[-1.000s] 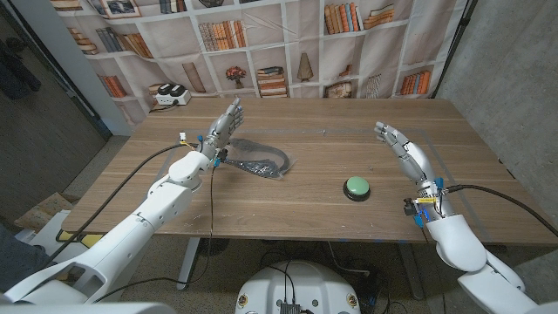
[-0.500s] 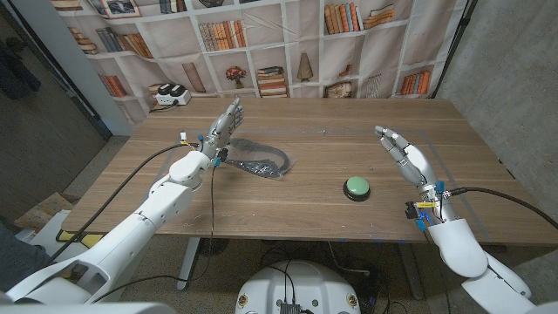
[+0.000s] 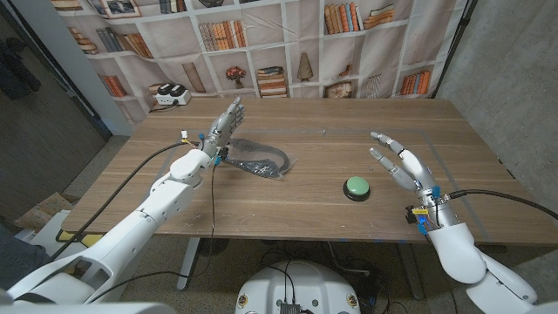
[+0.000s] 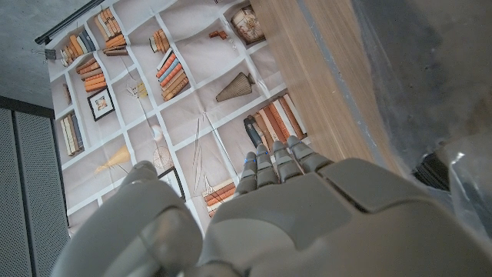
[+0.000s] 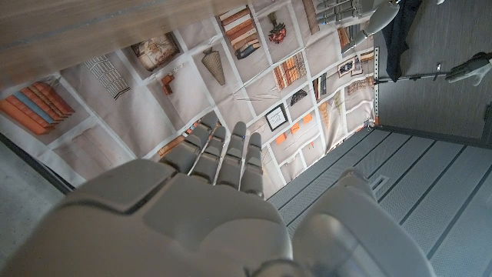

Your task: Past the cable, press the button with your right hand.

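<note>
Head view puts your green button (image 3: 357,186) on the table (image 3: 331,222), right of centre and toward the near edge. Your right hand (image 3: 403,162) hangs just beside it on the right and a little farther back, above the wood, fingers spread and holding nothing, not touching the button. Well to the left lies the dark cable (image 3: 259,160) in its clear wrapping. Your left hand (image 3: 222,128) stands at the cable's left end, fingers straight and together, pointing toward the bookshelf backdrop (image 3: 261,44), gripping nothing that you can see.
</note>
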Robot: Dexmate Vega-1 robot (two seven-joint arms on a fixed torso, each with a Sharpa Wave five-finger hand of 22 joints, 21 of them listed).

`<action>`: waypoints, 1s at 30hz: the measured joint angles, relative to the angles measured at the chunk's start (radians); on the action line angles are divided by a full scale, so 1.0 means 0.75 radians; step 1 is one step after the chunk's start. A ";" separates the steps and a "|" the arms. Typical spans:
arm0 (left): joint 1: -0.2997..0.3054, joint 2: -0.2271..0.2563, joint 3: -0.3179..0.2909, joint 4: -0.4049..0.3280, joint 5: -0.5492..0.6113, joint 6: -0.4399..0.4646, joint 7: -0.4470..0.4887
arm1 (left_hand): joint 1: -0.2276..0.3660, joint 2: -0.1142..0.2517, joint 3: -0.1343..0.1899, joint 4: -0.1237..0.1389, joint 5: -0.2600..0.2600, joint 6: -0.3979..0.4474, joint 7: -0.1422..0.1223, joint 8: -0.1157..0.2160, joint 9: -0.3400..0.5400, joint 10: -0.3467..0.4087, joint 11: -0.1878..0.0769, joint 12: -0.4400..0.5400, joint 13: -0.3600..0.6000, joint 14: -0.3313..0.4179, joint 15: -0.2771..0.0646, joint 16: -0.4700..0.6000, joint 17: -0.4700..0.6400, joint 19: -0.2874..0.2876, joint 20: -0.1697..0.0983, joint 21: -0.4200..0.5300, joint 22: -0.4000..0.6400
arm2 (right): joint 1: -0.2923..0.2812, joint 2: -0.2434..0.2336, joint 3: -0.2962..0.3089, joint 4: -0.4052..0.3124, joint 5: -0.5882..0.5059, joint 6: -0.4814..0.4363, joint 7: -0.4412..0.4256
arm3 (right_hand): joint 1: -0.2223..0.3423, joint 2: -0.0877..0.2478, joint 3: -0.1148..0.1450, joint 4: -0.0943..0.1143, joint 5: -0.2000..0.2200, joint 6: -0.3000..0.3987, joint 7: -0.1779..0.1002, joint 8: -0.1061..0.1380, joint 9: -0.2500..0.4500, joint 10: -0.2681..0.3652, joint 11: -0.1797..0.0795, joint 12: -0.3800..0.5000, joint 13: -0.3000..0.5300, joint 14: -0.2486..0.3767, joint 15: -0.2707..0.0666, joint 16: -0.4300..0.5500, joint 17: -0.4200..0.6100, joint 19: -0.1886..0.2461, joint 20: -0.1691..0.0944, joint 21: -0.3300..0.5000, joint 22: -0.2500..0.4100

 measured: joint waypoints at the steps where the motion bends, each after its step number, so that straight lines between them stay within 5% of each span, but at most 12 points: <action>1: -0.002 -0.001 0.001 0.003 0.000 -0.002 -0.005 | 0.000 0.000 0.000 0.000 0.000 0.000 0.000 -0.007 0.000 0.000 0.000 0.000 0.000 0.000 0.000 0.000 0.000 -0.002 0.002 -0.006 0.000 | -0.003 -0.002 -0.001 -0.004 -0.010 -0.006 -0.004 | 0.000 0.000 0.000 0.000 0.000 0.000 0.000 0.000 0.000 0.000 0.000 0.000 0.000 0.000 0.000 0.000 0.000 0.000 0.000 0.000 0.000; 30: -0.053 -0.048 0.024 0.106 -0.012 -0.066 -0.082 | 0.006 0.005 -0.004 0.004 -0.005 0.000 0.000 -0.009 0.000 0.000 0.000 0.000 0.000 -0.007 -0.007 -0.005 0.000 -0.004 0.000 -0.007 0.000 | -0.087 -0.125 -0.049 -0.144 -0.370 -0.325 -0.168 | 0.014 0.014 0.006 -0.006 0.015 0.019 -0.019 0.000 0.000 0.011 -0.011 -0.007 0.000 0.003 0.003 -0.011 0.000 0.009 0.009 -0.015 0.000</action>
